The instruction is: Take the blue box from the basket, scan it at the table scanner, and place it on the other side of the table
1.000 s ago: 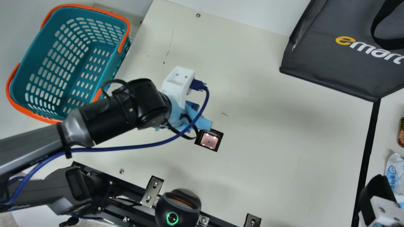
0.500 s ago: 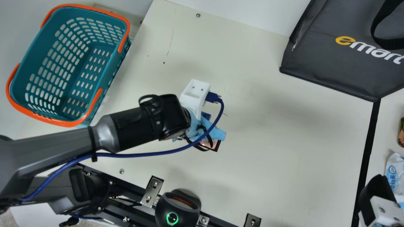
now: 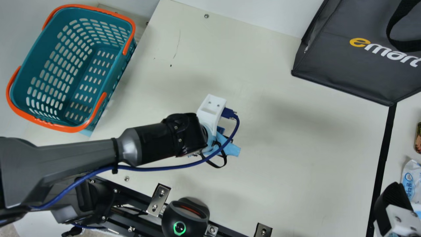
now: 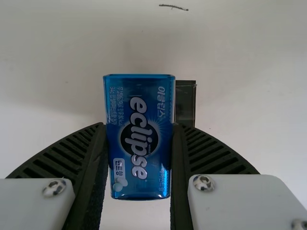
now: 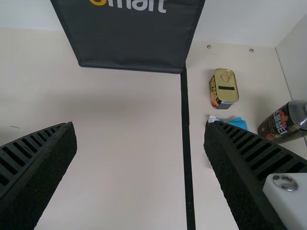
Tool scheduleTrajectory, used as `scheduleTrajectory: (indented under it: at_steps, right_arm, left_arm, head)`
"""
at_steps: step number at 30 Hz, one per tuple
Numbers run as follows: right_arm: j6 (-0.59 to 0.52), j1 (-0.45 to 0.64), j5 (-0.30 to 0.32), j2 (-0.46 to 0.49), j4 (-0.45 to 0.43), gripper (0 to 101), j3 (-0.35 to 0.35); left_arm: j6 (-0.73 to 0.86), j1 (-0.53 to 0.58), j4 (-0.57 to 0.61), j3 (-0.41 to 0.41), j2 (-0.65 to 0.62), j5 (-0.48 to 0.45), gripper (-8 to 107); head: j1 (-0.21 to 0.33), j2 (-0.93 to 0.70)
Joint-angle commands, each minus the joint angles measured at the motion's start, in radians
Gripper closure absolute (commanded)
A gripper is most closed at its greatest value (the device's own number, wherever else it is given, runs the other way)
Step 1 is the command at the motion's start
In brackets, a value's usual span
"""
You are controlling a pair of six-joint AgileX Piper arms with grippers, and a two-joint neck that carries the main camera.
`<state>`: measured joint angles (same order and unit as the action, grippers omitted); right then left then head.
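My left gripper (image 3: 218,141) is over the middle of the table in the main view, its fingers hidden under the wrist, with a bit of the blue box (image 3: 220,130) peeking out. In the left wrist view the gripper (image 4: 139,158) is shut on the blue box (image 4: 139,139), one finger along each long side. The dark scanner window (image 4: 185,103) lies partly behind the box there. At the main view's lower right corner is my right gripper (image 3: 394,200); in the right wrist view the gripper (image 5: 141,158) stands open, nothing between its fingers. The teal basket (image 3: 24,75) is at the far left.
A dark bag (image 3: 342,72) stands at the back right. Past the black tape line (image 3: 383,158) are a can (image 5: 224,88), a white-blue packet (image 3: 410,182) and a dark bottle (image 5: 286,122). A round black device (image 3: 185,217) sits at the near edge.
My left arm has moved right and towards the near edge with the blue box, and now covers the scanner window in the main view. The right arm has kept still.
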<state>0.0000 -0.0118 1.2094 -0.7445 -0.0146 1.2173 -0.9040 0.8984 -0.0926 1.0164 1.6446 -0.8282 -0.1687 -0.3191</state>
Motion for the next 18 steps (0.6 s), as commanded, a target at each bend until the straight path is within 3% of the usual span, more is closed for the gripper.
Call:
scheduleTrajectory:
  at_steps: [1,18]
  right_arm:
    - [0.0,0.0,0.0,0.0,0.0,6,0.0]
    - [0.0,0.0,0.0,0.0,0.0,6,0.0]
  left_arm:
    - [-0.005,0.004,0.0,-0.005,0.006,0.007,107]
    - [-0.053,0.039,-0.02,-0.024,0.045,0.052,107]
  head:
    - [0.03,-0.002]
    - [0.03,-0.002]
